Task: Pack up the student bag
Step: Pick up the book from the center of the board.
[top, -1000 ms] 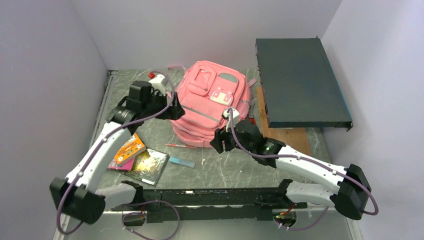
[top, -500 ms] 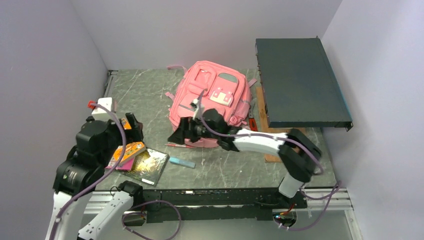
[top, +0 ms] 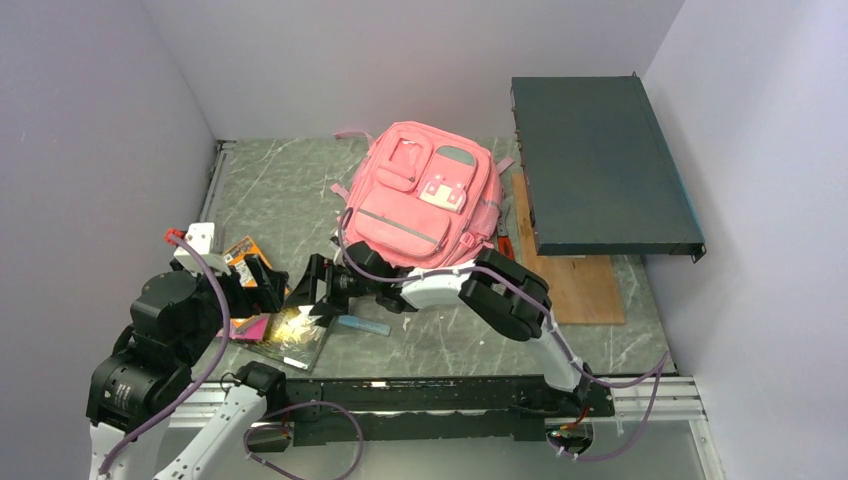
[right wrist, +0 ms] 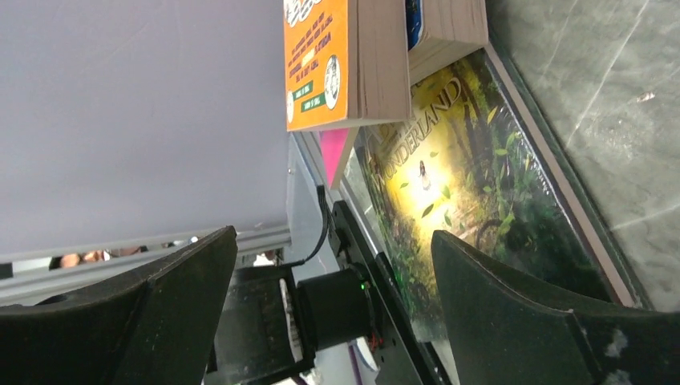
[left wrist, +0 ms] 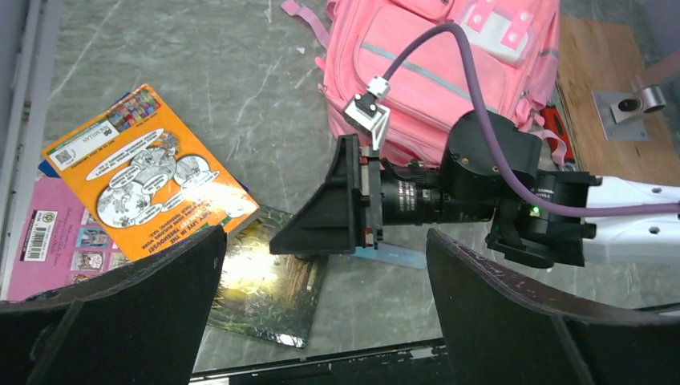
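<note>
Two pincers gape empty at eight o'clock: the left pincer over the orange book, the right pincer low beside the green book. The backpack lies at twelve o'clock. We judge a book pickup is starting; next, close on one book's edge.

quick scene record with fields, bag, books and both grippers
backpack: lying front up, behind the arms' reach point
books: orange book on blue and pink books, overlapping green book
left gripper: open, empty, over the books
right gripper: open, empty, low, facing the green book
packing: all four books lie outside the backpack
</note>
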`<state>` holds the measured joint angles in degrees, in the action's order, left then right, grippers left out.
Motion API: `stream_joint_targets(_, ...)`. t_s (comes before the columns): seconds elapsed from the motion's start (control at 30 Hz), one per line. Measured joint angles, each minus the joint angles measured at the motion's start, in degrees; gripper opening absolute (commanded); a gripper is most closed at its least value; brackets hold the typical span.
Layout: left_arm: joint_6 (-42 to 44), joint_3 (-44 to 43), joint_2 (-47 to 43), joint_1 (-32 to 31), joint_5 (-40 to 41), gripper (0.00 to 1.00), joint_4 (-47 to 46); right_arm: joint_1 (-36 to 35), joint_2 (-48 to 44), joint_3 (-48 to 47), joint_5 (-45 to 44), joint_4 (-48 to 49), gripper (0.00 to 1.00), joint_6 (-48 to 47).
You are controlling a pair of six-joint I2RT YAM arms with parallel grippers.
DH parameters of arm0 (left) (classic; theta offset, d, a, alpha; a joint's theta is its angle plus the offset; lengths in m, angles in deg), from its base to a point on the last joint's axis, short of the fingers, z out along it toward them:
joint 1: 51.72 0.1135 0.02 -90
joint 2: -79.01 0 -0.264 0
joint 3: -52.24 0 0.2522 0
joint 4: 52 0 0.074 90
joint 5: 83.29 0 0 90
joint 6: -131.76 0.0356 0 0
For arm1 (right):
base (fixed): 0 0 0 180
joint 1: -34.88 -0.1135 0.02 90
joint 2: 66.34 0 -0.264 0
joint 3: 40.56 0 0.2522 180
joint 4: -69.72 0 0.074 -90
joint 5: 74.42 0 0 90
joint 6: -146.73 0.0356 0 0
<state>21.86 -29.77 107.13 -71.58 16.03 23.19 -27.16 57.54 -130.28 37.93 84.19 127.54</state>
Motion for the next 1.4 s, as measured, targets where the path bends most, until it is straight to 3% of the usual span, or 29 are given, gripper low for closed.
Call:
stream_joint_targets(0.33, -0.81, 0.76, -2.21, 0.00, -3.93, 1.00, 0.79, -0.55, 7.04, -7.69, -3.74, -3.30, 0.83, 3.15)
stream_joint_targets(0.73, -1.01, 0.72, -4.04, 0.00, -5.49, 1.00, 2.60, -0.33, 11.58, -15.17, -4.42, -5.46, 0.49, 3.34)
stream_joint_targets(1.1, -1.95, 0.72, -4.07, 0.00, -6.32, 1.00, 3.17, 0.20, 13.29, -16.24, -3.85, -4.61, 0.45, 4.87)
stream_joint_targets(1.3, -2.14, 0.72, -4.07, 0.00, -6.54, 1.00, 3.32, 0.59, 13.81, -16.94, -3.28, -2.89, 0.03, 5.81)
stream_joint_targets(1.4, -2.32, 0.72, -4.07, 0.00, -6.71, 1.00, 3.34, 0.87, 13.81, -16.85, -2.51, -2.08, 0.00, 5.81)
